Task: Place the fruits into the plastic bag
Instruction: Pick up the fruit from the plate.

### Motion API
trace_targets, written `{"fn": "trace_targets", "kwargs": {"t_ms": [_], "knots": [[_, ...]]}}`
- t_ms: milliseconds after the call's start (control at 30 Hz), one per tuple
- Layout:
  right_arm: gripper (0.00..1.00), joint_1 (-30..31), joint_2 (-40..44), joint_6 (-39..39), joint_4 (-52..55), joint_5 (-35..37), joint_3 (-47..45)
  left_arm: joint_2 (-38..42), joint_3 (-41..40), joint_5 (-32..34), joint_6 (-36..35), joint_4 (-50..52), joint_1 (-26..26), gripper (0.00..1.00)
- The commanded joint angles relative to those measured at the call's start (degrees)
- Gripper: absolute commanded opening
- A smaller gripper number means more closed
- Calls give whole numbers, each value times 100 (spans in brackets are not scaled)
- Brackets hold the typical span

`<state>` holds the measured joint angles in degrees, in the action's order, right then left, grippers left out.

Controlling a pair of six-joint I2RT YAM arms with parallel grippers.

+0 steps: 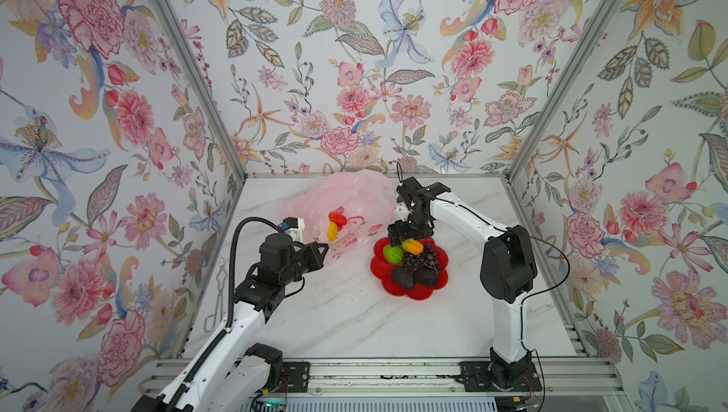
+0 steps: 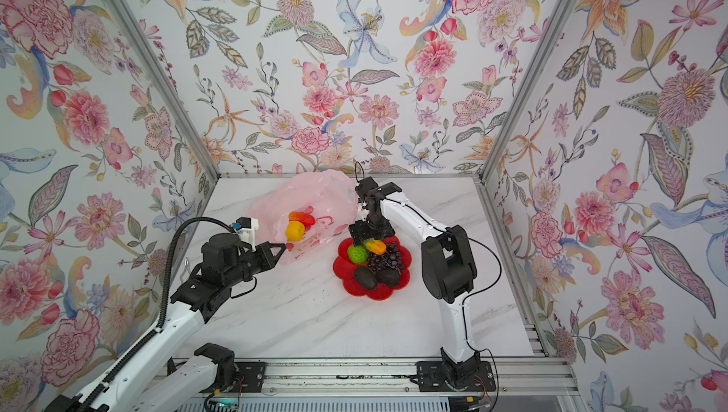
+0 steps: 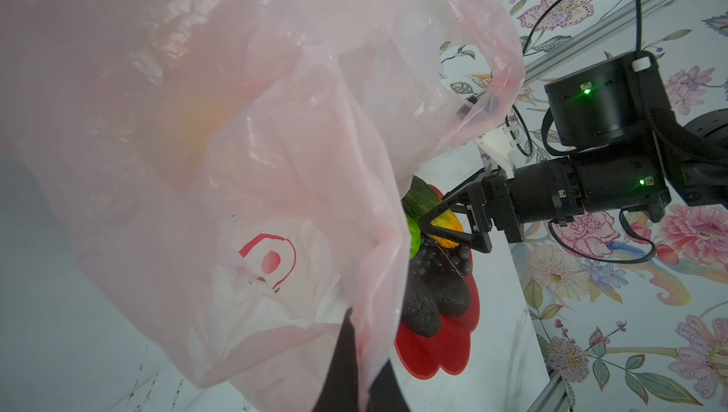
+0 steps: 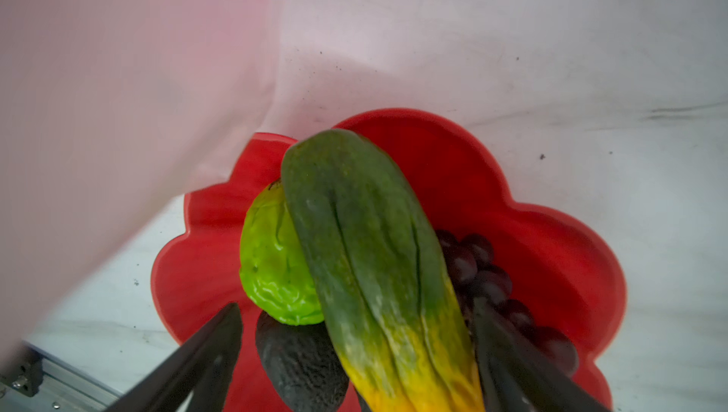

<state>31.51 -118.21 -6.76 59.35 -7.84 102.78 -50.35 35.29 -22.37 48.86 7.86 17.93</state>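
Right wrist view is showing the right claw [image 4: 354, 305] spread astride the mango [image 4: 366, 252] on the red dish [image 4: 551, 233], not yet clenching; in a top view the left claw [image 1: 324, 249] is pinching the plastic bag [image 1: 346, 197] at the dish's ten o'clock, likely so its mouth is gaping.

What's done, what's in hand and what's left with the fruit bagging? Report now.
Done: a yellow lemon and a red-orange piece lie inside the plastic bag. In hand: the left gripper pinches the bag's edge, and the right gripper, open, straddles the mango on the red dish. Left: that mango, the lime, the grapes and two avocados, all on the dish.
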Motion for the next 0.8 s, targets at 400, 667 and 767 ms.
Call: {"fn": "trace_targets", "kwargs": {"t_ms": [400,667,767], "knots": [[45,14,-369,255,200,145,360,179,-29,-75,-34,111,-82,0],[24,-12,-65,208,201,168,203,101,-6,-101,-3,7,-90,0],[24,-86,206,70,191,24,36,68,22,-110,-9,-12,-89,0]]}}
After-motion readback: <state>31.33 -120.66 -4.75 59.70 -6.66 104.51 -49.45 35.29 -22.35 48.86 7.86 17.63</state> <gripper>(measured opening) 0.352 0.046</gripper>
